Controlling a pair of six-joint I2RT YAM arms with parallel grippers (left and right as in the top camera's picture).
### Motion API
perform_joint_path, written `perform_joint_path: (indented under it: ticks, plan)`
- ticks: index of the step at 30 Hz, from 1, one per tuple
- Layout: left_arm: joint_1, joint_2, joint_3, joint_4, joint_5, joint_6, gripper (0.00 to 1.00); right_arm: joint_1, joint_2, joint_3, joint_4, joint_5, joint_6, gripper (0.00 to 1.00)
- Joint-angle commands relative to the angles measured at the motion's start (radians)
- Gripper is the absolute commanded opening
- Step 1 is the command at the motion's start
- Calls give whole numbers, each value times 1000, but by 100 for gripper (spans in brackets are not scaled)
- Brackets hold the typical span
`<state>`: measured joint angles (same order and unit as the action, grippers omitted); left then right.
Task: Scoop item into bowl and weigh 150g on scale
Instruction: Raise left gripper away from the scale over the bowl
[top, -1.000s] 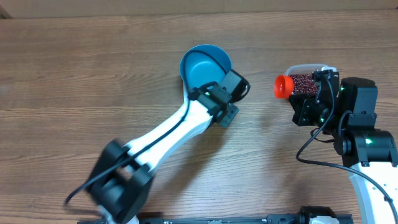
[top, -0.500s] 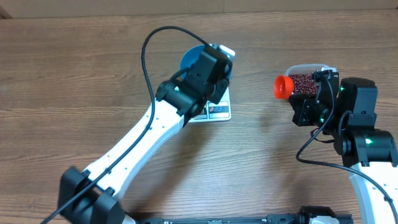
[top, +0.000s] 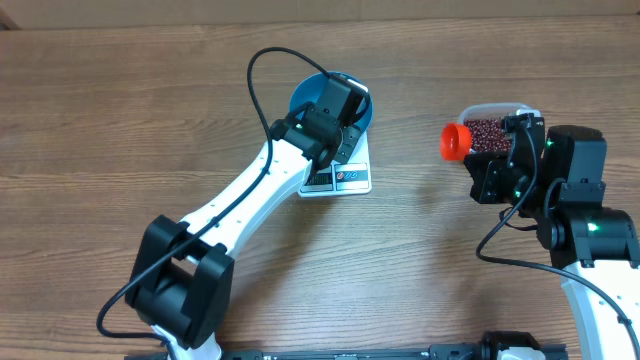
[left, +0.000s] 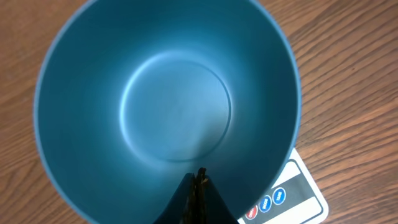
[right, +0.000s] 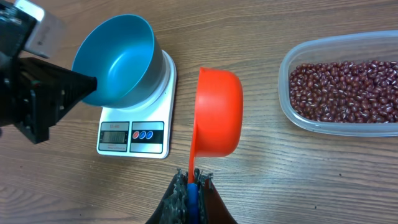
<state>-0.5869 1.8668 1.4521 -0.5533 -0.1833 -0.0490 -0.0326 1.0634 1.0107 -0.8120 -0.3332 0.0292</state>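
The blue bowl (top: 310, 100) (left: 168, 106) (right: 118, 59) stands empty on the white scale (top: 345, 178) (left: 287, 198) (right: 134, 134). My left gripper (top: 350, 102) (left: 200, 177) (right: 92, 81) is shut, its tips over the bowl's near inner wall by the rim; I see nothing between them. My right gripper (top: 480, 155) (right: 194, 180) is shut on the handle of an orange scoop (top: 456, 140) (right: 219, 112), held above the table between scale and tub. No beans show in the scoop. The beans (top: 488, 132) (right: 345, 90) lie in a clear tub (right: 287, 99).
The clear tub's rim (top: 492, 107) pokes out from under my right wrist in the overhead view. The left arm (top: 250, 200) stretches diagonally from the front left to the scale. Bare wooden tabletop (top: 120, 120) surrounds everything.
The left arm has swung and lifted, uncovering the scale, and its gripper now sits over the bowl. The right arm, scoop and tub have not moved.
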Motion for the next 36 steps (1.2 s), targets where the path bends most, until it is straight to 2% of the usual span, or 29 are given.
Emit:
perform_joint_path:
  ticks: [1, 28, 36]
  plan:
    - [4, 22, 6, -3, 4, -11, 4, -4, -4, 27, 0, 3, -5, 3]
    - [5, 57, 3, -51, 5, -19, 4, -4, -4, 27, -6, 3, -5, 3]
    - [5, 55, 5, -8, -16, -19, 4, -4, -4, 27, -6, 3, -5, 3]
